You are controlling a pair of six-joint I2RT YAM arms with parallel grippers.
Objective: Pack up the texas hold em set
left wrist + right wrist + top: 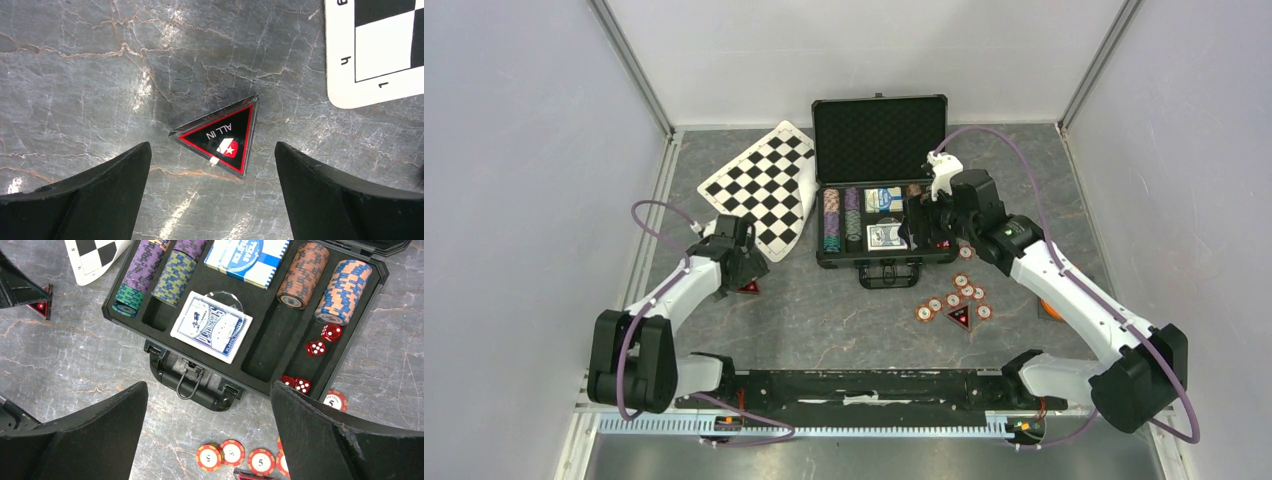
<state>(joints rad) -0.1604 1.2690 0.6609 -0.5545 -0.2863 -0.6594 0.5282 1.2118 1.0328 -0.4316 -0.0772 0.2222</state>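
Gathering stray pieces into the open case (879, 135), upper centre of the top view. With left gripper (212, 148) released, straddling the ALL IN triangular button (223, 135) at frame centre; right gripper (209, 390) wide and empty above the case handle (190, 382). Next, likely: lower, pinch the button's edges; loose red chips (952, 299) lower right not yet packed

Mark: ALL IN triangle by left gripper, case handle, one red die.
ALL IN triangle (223, 136): left wrist view, centre.
case handle (192, 385): right wrist view, middle.
red die (316, 348): right wrist view, top face.
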